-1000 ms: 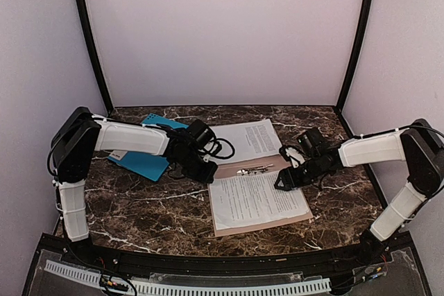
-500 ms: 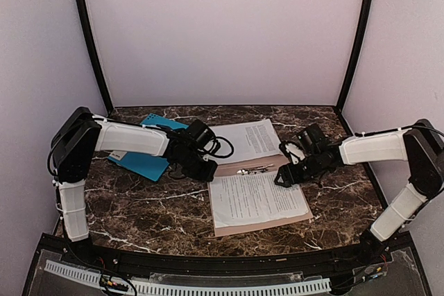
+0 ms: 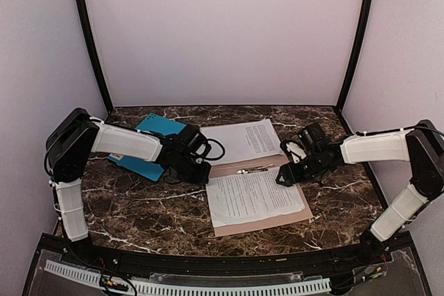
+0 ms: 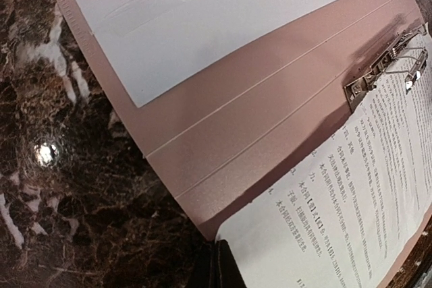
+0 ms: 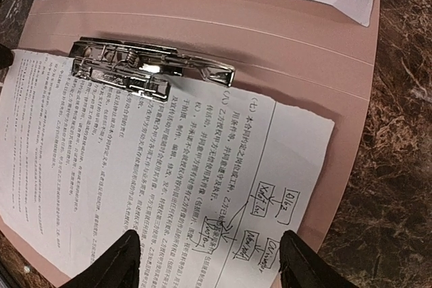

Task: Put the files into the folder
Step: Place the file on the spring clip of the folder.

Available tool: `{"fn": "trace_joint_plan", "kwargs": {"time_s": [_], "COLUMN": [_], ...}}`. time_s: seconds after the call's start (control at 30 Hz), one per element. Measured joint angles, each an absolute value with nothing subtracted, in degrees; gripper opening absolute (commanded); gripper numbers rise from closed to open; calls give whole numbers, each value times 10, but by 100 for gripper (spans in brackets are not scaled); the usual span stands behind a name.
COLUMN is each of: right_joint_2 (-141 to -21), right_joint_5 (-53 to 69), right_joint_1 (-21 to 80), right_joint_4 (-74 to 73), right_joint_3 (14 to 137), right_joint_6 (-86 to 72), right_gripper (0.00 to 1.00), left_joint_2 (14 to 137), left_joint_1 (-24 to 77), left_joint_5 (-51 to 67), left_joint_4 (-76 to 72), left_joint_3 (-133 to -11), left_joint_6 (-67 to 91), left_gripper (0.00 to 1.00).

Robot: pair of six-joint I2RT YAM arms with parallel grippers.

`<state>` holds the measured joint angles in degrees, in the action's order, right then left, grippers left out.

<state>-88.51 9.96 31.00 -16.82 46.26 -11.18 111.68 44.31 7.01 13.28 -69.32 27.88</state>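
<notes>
Hovering over the printed file (image 5: 169, 180), right fingers (image 5: 125, 261) are sitting apart; the file is lying on the open folder (image 5: 304, 38) by the clip (image 5: 145, 65). Left fingers (image 4: 217, 271) are looking together at its edge. Risk: a pinch could be creasing or dragging the paper off, as the sheet is prob. lying loose.

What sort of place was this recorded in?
Likely a robot test booth, not an office: plain pale walls and black corner posts box in a marble-patterned table, with the left arm and right arm mounted at its near edge.
</notes>
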Motion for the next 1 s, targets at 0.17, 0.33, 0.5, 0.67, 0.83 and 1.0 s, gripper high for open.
{"fn": "trace_joint_plan", "kwargs": {"time_s": [0.17,0.33,0.5,0.67,0.83,1.0], "right_joint_2": [-885,-885,-885,-885,-885,-885], "right_joint_5": [90,88,87,86,79,76], "right_joint_1": [310,310,310,310,310,310], "right_joint_4": [-171,-172,-173,-174,-175,-176], "right_joint_3": [465,471,471,471,471,471], "right_joint_6": [-112,-112,-112,-112,-112,-112], "right_gripper": [68,68,68,68,69,69], "left_joint_2": [1114,1114,1114,1114,1114,1111], "left_joint_1": [439,439,439,439,439,439], "left_joint_5": [76,88,101,108,111,107], "left_joint_4": [114,100,94,86,72,67], "left_joint_3": [-685,-685,-685,-685,-679,-663], "left_joint_6": [294,298,304,311,324,335], "left_gripper": [1,1,1,1,1,1]}}
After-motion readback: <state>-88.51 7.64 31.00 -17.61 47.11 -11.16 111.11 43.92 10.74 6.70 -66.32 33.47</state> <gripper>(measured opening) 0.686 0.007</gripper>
